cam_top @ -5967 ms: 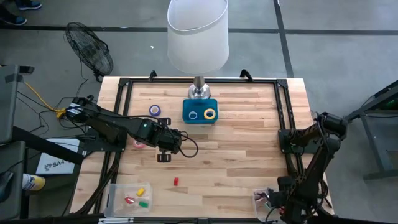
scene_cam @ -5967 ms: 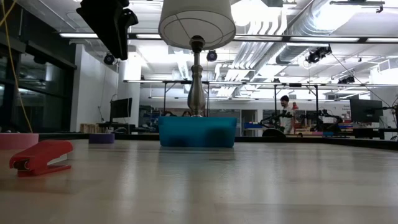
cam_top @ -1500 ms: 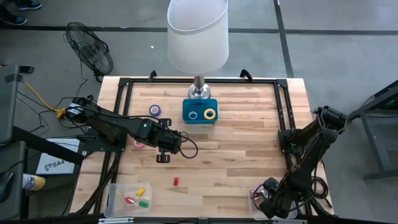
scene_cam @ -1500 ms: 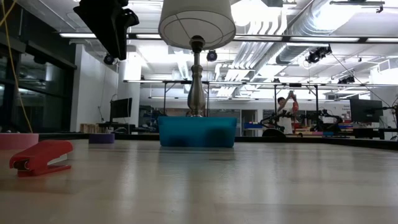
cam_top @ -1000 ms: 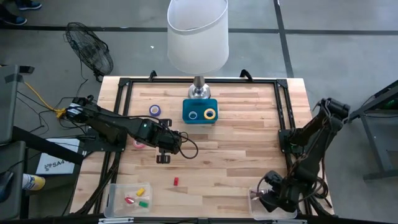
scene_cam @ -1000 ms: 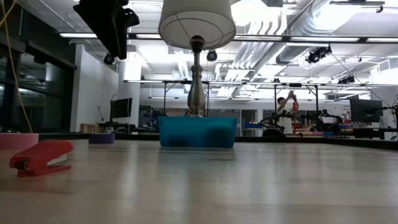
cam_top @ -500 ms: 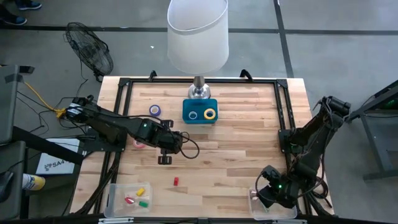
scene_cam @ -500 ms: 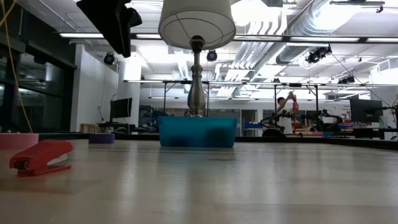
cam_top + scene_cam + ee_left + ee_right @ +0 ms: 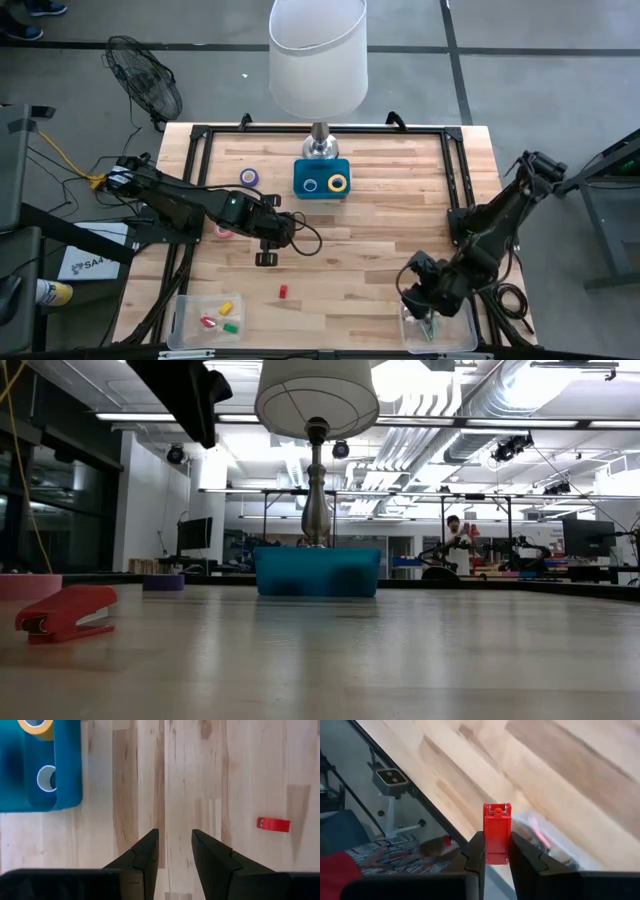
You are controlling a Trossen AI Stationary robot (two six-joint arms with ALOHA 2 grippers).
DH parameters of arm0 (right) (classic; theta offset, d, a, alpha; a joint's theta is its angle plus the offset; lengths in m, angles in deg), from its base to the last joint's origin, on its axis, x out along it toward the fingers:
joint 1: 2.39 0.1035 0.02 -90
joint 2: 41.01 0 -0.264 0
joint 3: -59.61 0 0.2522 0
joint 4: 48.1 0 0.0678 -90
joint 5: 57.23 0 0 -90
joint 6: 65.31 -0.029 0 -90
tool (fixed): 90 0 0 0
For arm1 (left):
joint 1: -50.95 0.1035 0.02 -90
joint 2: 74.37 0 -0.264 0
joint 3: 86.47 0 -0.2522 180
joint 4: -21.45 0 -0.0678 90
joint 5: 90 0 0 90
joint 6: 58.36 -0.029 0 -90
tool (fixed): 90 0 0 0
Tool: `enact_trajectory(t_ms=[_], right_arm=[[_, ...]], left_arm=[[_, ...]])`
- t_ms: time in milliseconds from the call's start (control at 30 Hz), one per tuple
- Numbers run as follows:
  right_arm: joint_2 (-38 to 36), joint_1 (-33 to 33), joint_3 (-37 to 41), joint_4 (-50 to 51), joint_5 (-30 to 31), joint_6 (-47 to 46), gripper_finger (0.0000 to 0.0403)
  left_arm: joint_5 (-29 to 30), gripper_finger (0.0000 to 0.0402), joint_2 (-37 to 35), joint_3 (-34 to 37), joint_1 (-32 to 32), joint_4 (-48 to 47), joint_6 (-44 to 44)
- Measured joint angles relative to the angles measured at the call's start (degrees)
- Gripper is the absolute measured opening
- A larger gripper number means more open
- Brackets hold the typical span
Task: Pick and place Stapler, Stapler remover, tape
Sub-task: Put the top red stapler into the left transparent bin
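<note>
My right gripper (image 9: 410, 287) hangs above the table's near right part, beside a clear tray (image 9: 440, 330), shut on a small red tool (image 9: 497, 827) with a hinge pin at its free end; stapler or stapler remover, I cannot tell. My left gripper (image 9: 175, 834) stands open above bare wood at mid-left (image 9: 265, 258), nothing between its fingers. A red stapler (image 9: 65, 610) lies flat on the table (image 9: 282, 291). Two tape rolls, yellow (image 9: 338, 183) and pale blue (image 9: 311, 184), lie in a blue tray (image 9: 322, 190). Purple tape (image 9: 249, 177) and pink tape (image 9: 222, 232) lie on the wood. My right gripper pinches the red tool's two long sides (image 9: 497, 851) between its two fingers. The tool lies along the fingers and its hinged end (image 9: 497, 810) sticks out past the fingertips. The fingers slant downward. The tool is lifted clear of the table and the tray.
A lamp with a white shade (image 9: 318, 55) stands behind the blue tray at the far edge. A clear container (image 9: 208, 318) with small red, yellow and green blocks sits at the near left. Black rails (image 9: 455, 190) run along the table's sides.
My right gripper has risen from over the clear tray and gone toward the table's left and far side, rolling as it went, with the red tool now between its fingers. My left gripper has tipped slightly in place.
</note>
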Motion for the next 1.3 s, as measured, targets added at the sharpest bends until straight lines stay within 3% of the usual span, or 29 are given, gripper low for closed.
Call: enact_trajectory(t_ms=[433,900,1300], right_arm=[[-0.6,-9.4,0.0,-0.1,0.5,13.8,0.0051],[-0.6,-17.8,0.0,-9.4,10.1,30.1,0.0051],[-0.6,-23.2,0.0,-14.4,10.3,41.8,0.0051]], left_arm=[[-0.3,0.0113,0.0,0.0,0.0,4.6,0.0],[0.1,0.0113,0.0,0.0,0.0,4.5,0.0],[1.7,0.0113,0.0,0.0,0.0,9.6,-1.6]])
